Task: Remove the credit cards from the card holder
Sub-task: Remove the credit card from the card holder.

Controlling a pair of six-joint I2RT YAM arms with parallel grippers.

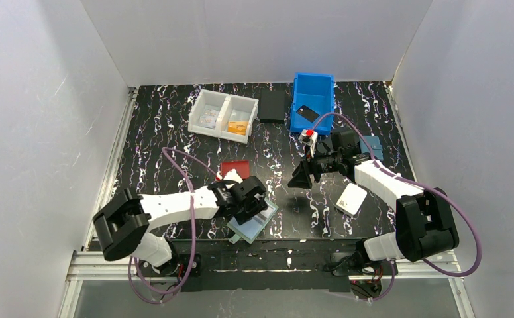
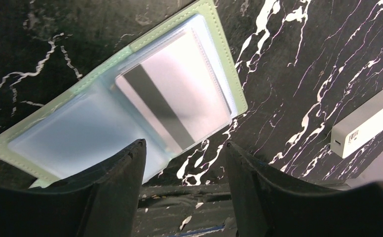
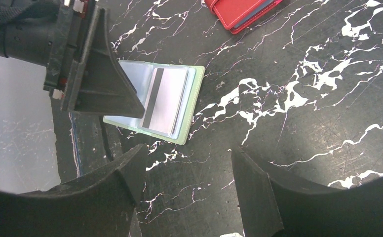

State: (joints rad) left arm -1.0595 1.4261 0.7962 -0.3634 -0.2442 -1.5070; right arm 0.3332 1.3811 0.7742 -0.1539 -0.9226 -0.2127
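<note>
The card holder (image 1: 253,228) lies open at the table's (image 1: 161,132) near edge, left of the middle. A silvery credit card (image 2: 174,98) with a dark stripe shows in its clear pocket. The left gripper (image 1: 253,204) hangs right over it with fingers spread, pinching nothing; one fingertip (image 3: 133,106) sits at the card's edge, contact unclear. Further in, near the middle, the right gripper (image 1: 301,177) stands spread and empty. A black card (image 1: 306,113) lies in the blue bin (image 1: 314,78) by the far edge.
</note>
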